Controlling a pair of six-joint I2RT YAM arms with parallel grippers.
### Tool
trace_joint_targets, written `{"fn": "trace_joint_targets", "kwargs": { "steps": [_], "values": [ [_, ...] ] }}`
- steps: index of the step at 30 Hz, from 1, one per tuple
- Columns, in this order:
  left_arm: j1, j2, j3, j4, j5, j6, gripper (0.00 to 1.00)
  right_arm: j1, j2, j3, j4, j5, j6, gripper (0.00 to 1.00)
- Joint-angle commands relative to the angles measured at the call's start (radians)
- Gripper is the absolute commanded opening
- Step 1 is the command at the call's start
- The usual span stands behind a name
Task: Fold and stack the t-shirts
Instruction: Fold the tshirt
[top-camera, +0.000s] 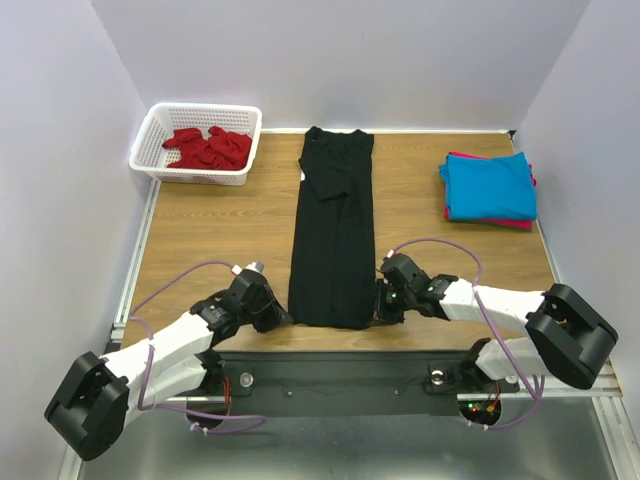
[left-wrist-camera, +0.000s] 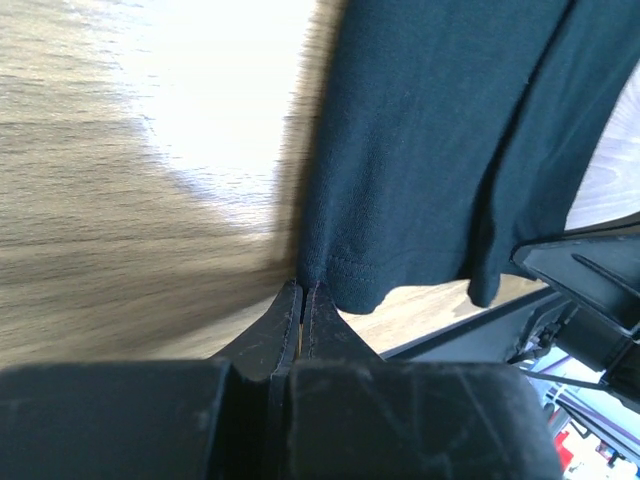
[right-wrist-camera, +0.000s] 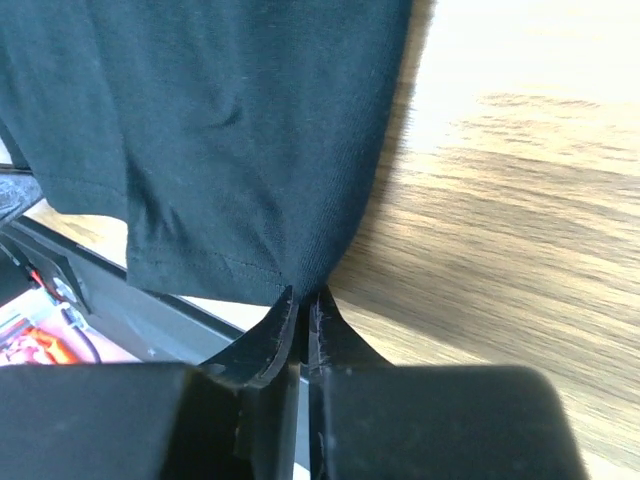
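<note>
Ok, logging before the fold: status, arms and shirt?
Left fingers, right fingers shut on black t-shirt, near hem corners. Shirt flat, folded narrow. Nothing in the way.

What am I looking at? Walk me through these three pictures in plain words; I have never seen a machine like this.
These are two robot arms bolted to the near edge of a wooden table. The wide picture comes from a fixed camera above and behind them. The two close-ups come from a small camera on each wrist, looking along that arm's own fingers.

On the table lies a black t-shirt, folded lengthwise into a long strip. The left gripper and the right gripper are each shut on a near corner of its hem.

At the far left stands a white basket holding red t-shirts. At the far right, a folded turquoise t-shirt lies on top of a folded red t-shirt.
</note>
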Motion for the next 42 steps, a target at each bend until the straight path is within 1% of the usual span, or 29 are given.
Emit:
{"fn": "trace_joint_targets", "kwargs": {
  "steps": [1,4,7,9,11,15,17,21,23,24,27,31,38,42],
  "values": [
    [-0.004,-0.029,0.018,0.005,-0.016,-0.002,0.0,0.006,-0.047,0.05,-0.021,0.09,-0.026,0.04],
    [-0.004,-0.02,0.051,0.025,-0.03,0.0,0.0,0.005,-0.078,0.076,-0.032,0.151,-0.046,0.0],
    [-0.003,0.004,0.1,0.055,-0.05,0.007,0.0,0.006,-0.088,0.123,-0.051,0.234,-0.074,0.01],
    [-0.004,0.024,0.147,0.068,-0.071,0.026,0.0,0.005,-0.078,0.179,-0.056,0.257,-0.097,0.0],
    [-0.004,0.061,0.184,0.074,-0.094,0.041,0.0,0.006,-0.053,0.214,-0.064,0.274,-0.129,0.0],
    [0.005,0.126,0.293,0.092,-0.145,0.073,0.0,-0.003,0.01,0.305,-0.078,0.367,-0.16,0.0],
    [0.022,0.162,0.32,0.115,-0.16,0.089,0.0,-0.018,0.042,0.346,-0.079,0.404,-0.166,0.0],
    [0.076,0.237,0.385,0.206,-0.147,0.107,0.0,-0.046,0.093,0.43,-0.078,0.516,-0.19,0.0],
    [0.097,0.297,0.412,0.259,-0.14,0.121,0.0,-0.069,0.117,0.469,-0.076,0.545,-0.221,0.0],
    [0.114,0.343,0.454,0.275,-0.143,0.133,0.0,-0.09,0.146,0.511,-0.076,0.562,-0.244,0.0],
    [0.149,0.415,0.538,0.293,-0.13,0.168,0.0,-0.13,0.194,0.59,-0.073,0.543,-0.272,0.0],
    [0.201,0.544,0.636,0.333,-0.071,0.208,0.0,-0.194,0.29,0.671,-0.056,0.492,-0.319,0.0],
    [0.258,0.716,0.817,0.339,0.001,0.274,0.0,-0.276,0.419,0.806,-0.038,0.426,-0.373,0.01],
    [0.28,0.797,0.871,0.338,0.033,0.287,0.0,-0.308,0.496,0.883,-0.035,0.389,-0.402,0.01]
  ]
}}
